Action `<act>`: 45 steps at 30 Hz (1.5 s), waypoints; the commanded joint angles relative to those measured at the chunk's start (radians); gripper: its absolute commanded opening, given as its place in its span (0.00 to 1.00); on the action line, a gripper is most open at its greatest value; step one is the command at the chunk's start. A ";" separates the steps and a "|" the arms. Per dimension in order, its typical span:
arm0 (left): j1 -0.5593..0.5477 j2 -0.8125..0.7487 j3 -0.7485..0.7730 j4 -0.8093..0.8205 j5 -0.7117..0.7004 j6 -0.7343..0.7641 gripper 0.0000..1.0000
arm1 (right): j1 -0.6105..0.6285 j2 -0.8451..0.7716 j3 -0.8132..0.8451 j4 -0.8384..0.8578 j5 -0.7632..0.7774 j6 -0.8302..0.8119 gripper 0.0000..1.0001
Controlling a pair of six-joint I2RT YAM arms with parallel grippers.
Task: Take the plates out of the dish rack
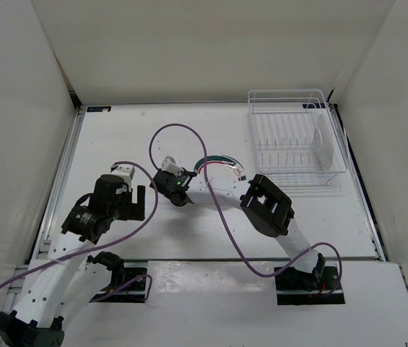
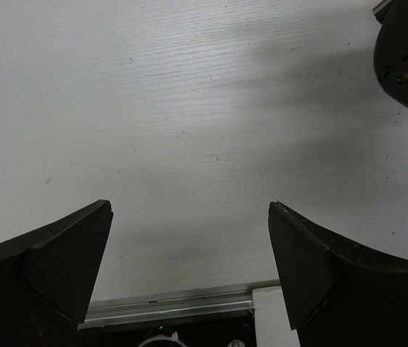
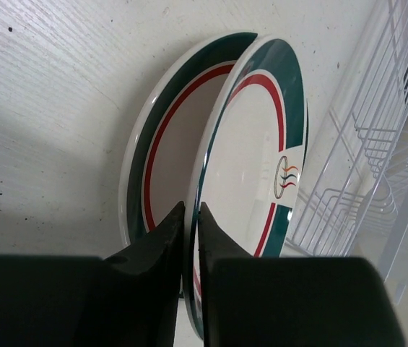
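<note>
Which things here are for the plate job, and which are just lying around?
Job: held plate, plate behind it, plate in rack, rack, right hand.
Lying about: left hand, idle and open; purple cable; table.

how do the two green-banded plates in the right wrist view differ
The nearer plate is held at its rim in the jaws of the right gripper; the farther plate is ungripped. The nearer plate shows a small logo; the farther plate, partly covered by it, shows none. Both are white with green and red bands.
</note>
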 commanded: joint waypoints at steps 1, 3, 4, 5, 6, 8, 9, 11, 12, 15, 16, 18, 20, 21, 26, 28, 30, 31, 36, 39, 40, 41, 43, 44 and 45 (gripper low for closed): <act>-0.002 -0.002 0.026 -0.005 0.012 -0.007 1.00 | 0.001 0.006 0.040 0.005 0.032 0.018 0.16; -0.002 -0.001 0.026 -0.005 0.012 -0.008 1.00 | -0.002 0.003 0.042 -0.004 0.031 0.024 0.24; -0.002 -0.004 0.024 -0.005 0.012 -0.008 1.00 | -0.002 0.000 0.042 -0.010 0.028 0.024 0.27; -0.002 -0.004 0.026 -0.003 0.012 -0.008 1.00 | -0.003 0.003 0.042 -0.012 0.026 0.030 0.31; -0.003 -0.002 0.026 -0.005 0.011 -0.008 1.00 | -0.002 0.003 0.043 -0.021 0.023 0.030 0.31; -0.002 -0.002 0.026 -0.003 0.012 -0.007 1.00 | 0.000 0.000 0.048 -0.036 0.011 0.035 0.38; -0.003 -0.002 0.026 -0.006 0.012 -0.008 1.00 | -0.003 0.000 0.051 -0.056 0.005 0.040 0.41; -0.002 -0.002 0.024 -0.005 0.012 -0.008 1.00 | -0.002 0.001 0.071 -0.093 -0.018 0.053 0.44; -0.003 -0.002 0.026 -0.003 0.014 -0.008 1.00 | 0.000 0.000 0.074 -0.101 -0.024 0.070 0.46; -0.002 -0.001 0.026 -0.003 0.014 -0.008 1.00 | -0.002 -0.011 0.083 -0.142 -0.073 0.087 0.49; -0.002 -0.001 0.026 -0.005 0.012 -0.008 1.00 | -0.002 -0.014 0.086 -0.147 -0.081 0.101 0.50; -0.003 -0.002 0.025 -0.005 0.014 -0.008 1.00 | -0.003 -0.029 0.089 -0.168 -0.135 0.112 0.53; -0.002 -0.001 0.026 -0.005 0.012 -0.007 1.00 | -0.005 -0.040 0.085 -0.187 -0.179 0.121 0.53; -0.002 -0.001 0.026 -0.005 0.012 -0.007 1.00 | -0.009 -0.055 0.086 -0.193 -0.239 0.127 0.53; -0.002 0.002 0.028 -0.005 0.017 -0.008 1.00 | -0.029 -0.095 0.085 -0.213 -0.359 0.132 0.55; -0.003 0.002 0.024 -0.005 0.017 -0.007 1.00 | -0.033 -0.120 0.073 -0.205 -0.414 0.127 0.55; -0.002 0.005 0.026 -0.006 0.018 -0.008 1.00 | -0.039 -0.135 0.068 -0.199 -0.439 0.126 0.55; -0.002 0.002 0.026 -0.003 0.018 -0.008 1.00 | -0.043 -0.146 0.060 -0.191 -0.451 0.124 0.55; -0.002 0.005 0.028 0.000 0.019 -0.010 1.00 | -0.074 -0.152 0.056 -0.175 -0.480 0.124 0.55; -0.002 0.005 0.026 -0.005 0.018 -0.008 1.00 | -0.092 -0.132 0.057 -0.178 -0.497 0.129 0.55; -0.002 0.008 0.024 -0.006 0.018 -0.008 1.00 | -0.101 -0.126 0.056 -0.178 -0.506 0.129 0.55; -0.002 0.008 0.029 -0.003 0.018 -0.008 1.00 | -0.109 -0.122 0.053 -0.181 -0.512 0.129 0.55; -0.002 0.005 0.026 -0.005 0.022 -0.008 1.00 | -0.112 -0.122 0.051 -0.176 -0.523 0.132 0.55; -0.002 0.007 0.029 -0.003 0.020 -0.005 1.00 | -0.118 -0.120 0.048 -0.178 -0.529 0.135 0.55; -0.003 0.007 0.026 -0.003 0.019 -0.008 1.00 | -0.120 -0.120 0.045 -0.178 -0.535 0.136 0.55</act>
